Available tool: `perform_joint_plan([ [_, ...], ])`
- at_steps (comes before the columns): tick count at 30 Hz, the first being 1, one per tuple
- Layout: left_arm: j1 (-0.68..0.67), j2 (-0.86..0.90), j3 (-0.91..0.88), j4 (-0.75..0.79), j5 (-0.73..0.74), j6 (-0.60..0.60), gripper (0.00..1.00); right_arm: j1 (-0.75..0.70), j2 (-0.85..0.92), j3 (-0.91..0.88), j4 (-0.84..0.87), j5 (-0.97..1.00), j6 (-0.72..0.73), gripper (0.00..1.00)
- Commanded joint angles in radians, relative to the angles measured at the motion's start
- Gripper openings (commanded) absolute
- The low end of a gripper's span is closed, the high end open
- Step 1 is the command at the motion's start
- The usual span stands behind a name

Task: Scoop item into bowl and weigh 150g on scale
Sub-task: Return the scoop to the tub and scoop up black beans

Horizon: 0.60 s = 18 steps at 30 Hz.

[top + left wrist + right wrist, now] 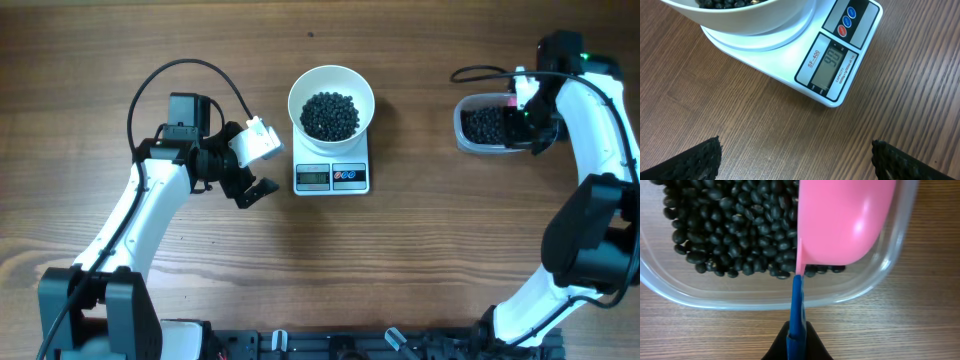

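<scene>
The white bowl [298, 92] stands on the white scale [332, 178] at table centre, with a dark heap of the item [329, 115] inside. In the left wrist view the bowl [755, 22] and the scale's display [830, 62] lie ahead. My left gripper [250, 165] [797, 162] hovers open just left of the scale, nothing between its fingers. My right gripper [526, 108] [797, 340] is shut on the blue handle of a pink scoop [840, 220]. The scoop is tilted on its side over more of the item [730, 230] in a clear tub [890, 280].
The clear tub [462, 128] sits at the far right of the wooden table, about a hand's width from the scale. A black cable [180, 68] loops above the left arm. The arm bases stand along the near edge.
</scene>
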Motion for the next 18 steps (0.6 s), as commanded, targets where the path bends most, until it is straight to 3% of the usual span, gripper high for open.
perform_joint_plan([
  [1,0.005,0.009,-0.007,0.000,0.023,0.010,1.00,0.007,0.041,-0.019,-0.026,-0.102,-0.008,0.04],
  [18,0.005,0.009,-0.007,0.000,0.023,0.010,1.00,-0.008,0.082,-0.019,-0.103,-0.298,-0.026,0.04],
])
